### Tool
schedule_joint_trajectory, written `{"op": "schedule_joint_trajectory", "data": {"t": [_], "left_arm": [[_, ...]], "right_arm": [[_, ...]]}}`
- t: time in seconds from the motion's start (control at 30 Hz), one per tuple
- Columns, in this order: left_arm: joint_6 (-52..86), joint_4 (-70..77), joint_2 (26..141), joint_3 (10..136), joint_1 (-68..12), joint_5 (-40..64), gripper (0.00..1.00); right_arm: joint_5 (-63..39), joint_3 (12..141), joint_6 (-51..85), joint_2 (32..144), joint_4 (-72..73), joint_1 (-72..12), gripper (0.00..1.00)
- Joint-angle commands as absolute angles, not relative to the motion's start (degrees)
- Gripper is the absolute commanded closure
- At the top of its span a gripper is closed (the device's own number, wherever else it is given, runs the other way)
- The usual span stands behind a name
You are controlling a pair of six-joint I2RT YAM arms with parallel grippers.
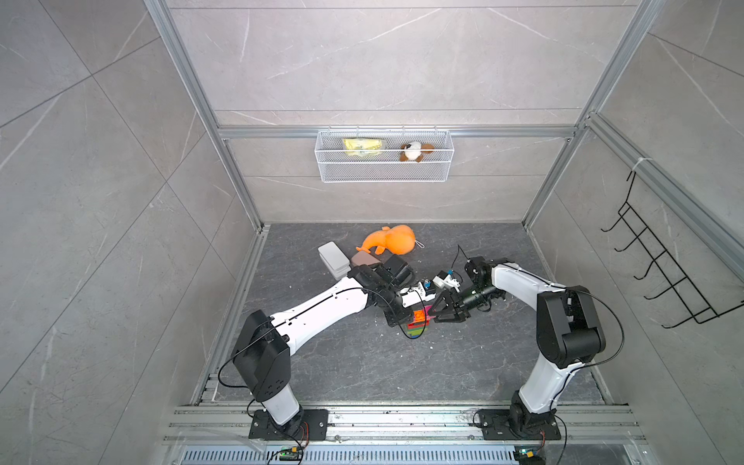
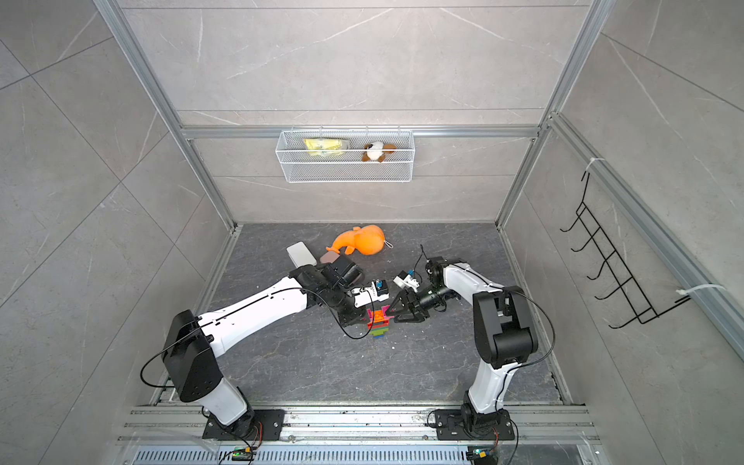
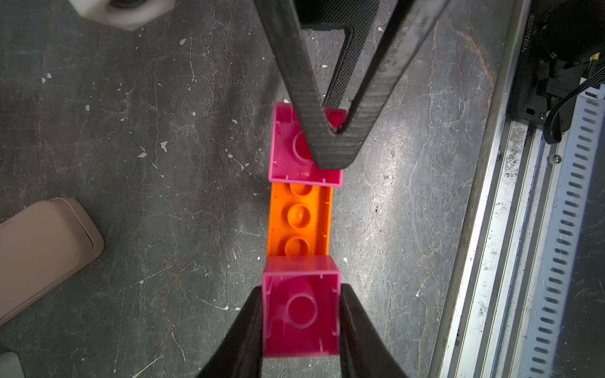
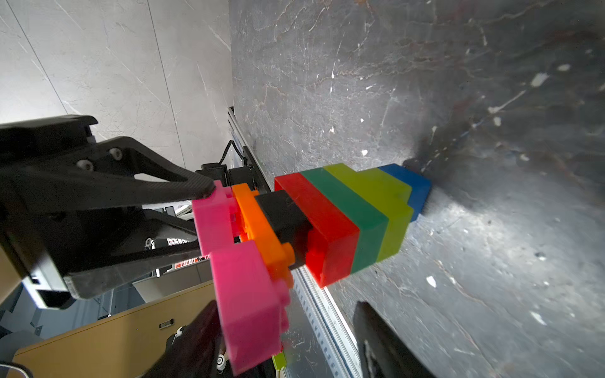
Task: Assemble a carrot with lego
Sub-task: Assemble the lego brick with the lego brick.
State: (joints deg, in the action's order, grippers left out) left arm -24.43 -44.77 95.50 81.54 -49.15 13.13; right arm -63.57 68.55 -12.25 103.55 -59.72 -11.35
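Note:
The carrot point(image 4: 340, 222) stands on its blue tip point(image 4: 409, 189) on the dark table, in both top views point(image 1: 417, 322) point(image 2: 378, 322). Above the tip come lime, green, red and black layers, an orange brick point(image 3: 299, 219), then two pink bricks side by side at the top. My left gripper point(image 3: 301, 294) reaches down from above and is shut on one pink brick point(image 3: 301, 314). My right gripper point(image 4: 284, 314) comes in from the side, open. One of its fingers point(image 3: 330, 144) lies on the other pink brick point(image 3: 284, 147); its second finger point(image 4: 376, 340) hangs free beside the stack.
An orange plush toy point(image 1: 388, 239), a white case point(image 1: 333, 257) and a beige case point(image 3: 42, 248) lie behind the left arm. A wire basket point(image 1: 384, 161) hangs on the back wall, a black hook rack point(image 1: 664, 273) on the right wall. A metal rail point(image 3: 491, 229) borders the table's front.

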Motion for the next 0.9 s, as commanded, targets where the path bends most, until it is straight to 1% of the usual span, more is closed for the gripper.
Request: {"op": "schedule_joint_trajectory", "data": {"t": [0.0,0.87], "left_arm": [[-23.67,-46.68,94.7,82.9,-49.13,11.65,1.0],[-21.79,-47.28,94.37,81.93,-49.13,10.99,1.0]], "right_arm": [[-62.61,68.97,-12.56,104.14,-59.77,-11.6,0.34],[-62.42,69.17,-12.35,104.06,-59.94,-11.67,0.34]]}}
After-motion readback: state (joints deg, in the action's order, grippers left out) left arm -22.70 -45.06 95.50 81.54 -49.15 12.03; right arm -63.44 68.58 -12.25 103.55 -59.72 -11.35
